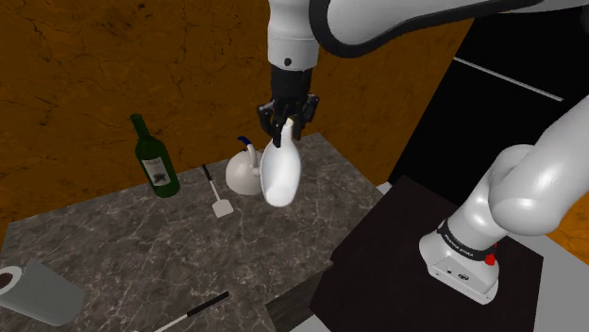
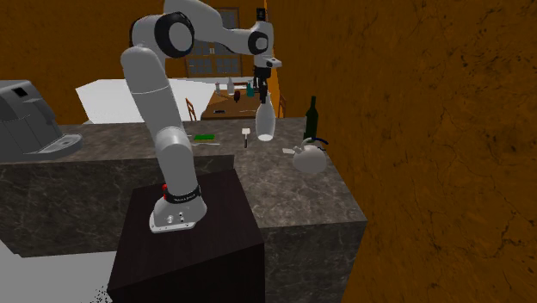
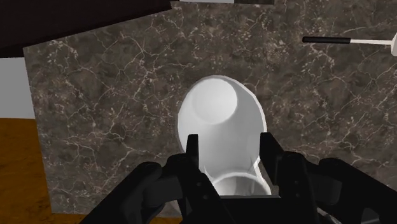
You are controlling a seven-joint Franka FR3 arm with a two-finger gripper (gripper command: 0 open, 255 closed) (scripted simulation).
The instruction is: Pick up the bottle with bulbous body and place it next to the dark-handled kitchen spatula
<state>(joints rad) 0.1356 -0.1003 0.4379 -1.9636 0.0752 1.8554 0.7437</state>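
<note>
Your black gripper [image 1: 286,123] pinches the neck of the white bulbous bottle [image 1: 281,174], its 2 fingers [image 3: 193,147] clasping it from either side. The bottle hangs clear above the dark marble countertop [image 1: 113,255], up and toward the stand from the dark-handled spatula [image 1: 216,193]. A white kettle [image 1: 245,173] sits just beside the spatula, between it and the bottle. A green wine bottle [image 1: 154,158] stands near the spatula's other side. Judge the bottle rigid, smooth and likely slippery, its weight low in the belly, so it may swing. The narrow neck is your sound hold, as the wide body looks too broad for the jaws. Set it down gently, because it looks breakable.
</note>
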